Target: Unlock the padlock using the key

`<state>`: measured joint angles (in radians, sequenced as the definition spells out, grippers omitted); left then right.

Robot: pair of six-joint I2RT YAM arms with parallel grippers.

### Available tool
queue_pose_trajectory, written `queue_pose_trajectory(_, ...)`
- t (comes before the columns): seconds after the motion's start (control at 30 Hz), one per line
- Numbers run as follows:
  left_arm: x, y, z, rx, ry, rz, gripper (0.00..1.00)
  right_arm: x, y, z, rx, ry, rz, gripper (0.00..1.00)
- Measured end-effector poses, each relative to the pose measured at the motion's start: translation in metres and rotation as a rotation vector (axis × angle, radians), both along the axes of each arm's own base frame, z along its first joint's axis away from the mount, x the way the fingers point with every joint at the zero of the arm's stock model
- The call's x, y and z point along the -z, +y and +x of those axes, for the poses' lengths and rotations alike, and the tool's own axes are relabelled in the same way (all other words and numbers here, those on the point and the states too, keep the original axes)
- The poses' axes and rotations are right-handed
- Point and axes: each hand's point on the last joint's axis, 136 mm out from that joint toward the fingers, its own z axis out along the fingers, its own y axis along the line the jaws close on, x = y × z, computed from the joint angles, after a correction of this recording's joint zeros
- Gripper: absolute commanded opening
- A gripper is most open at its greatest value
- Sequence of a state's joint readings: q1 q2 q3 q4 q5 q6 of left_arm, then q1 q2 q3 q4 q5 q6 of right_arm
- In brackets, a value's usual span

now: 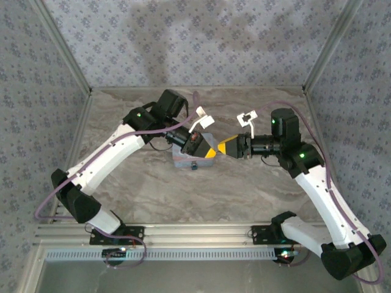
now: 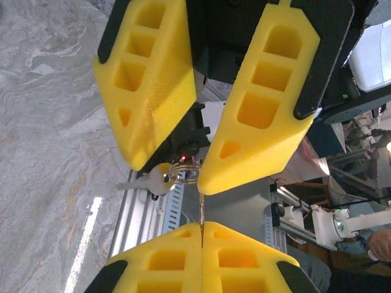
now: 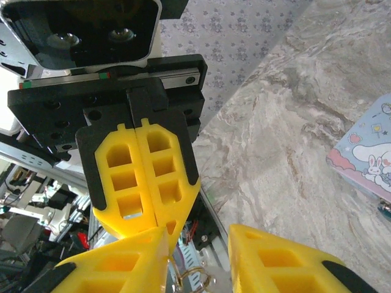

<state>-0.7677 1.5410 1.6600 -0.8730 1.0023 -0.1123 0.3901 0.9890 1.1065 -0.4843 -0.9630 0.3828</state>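
Key held between two grippers, over the tin.
From above, the left gripper (image 1: 212, 152) and right gripper (image 1: 221, 146) are seen tip to tip at centre frame over the blue tin (image 1: 183, 160); the dark speck at its lower edge may be the padlock (image 1: 194, 165). In the left wrist view, the key (image 2: 201, 212) is pinched edge-on in the shut left gripper, bottom centre, its ring (image 2: 186, 172) hung between the right's parted fingers (image 2: 269, 104). In the right wrist view, that gap is confirmed. If only the ring is caught, the key could swing or be dropped.
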Motion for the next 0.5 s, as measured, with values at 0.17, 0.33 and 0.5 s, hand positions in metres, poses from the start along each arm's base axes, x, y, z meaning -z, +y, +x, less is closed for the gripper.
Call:
queue_pose_trajectory(0.17, -0.0001, 0.0, -0.0001, 0.001, 0.0, -0.001, 0.0, -0.0033, 0.0005, -0.0032, -0.015, -0.004, 0.004, 0.29)
queue_pose_trajectory(0.33, -0.0001, 0.0008, 0.0017, -0.004, 0.0, 0.0, 0.0, -0.003, 0.0011, -0.0066, -0.035, 0.001, 0.007, 0.31)
queue_pose_trajectory(0.5, -0.0001, 0.0016, 0.0035, -0.01, 0.0, 0.0, 0.0, -0.003, 0.0016, -0.0092, -0.05, 0.002, 0.011, 0.23)
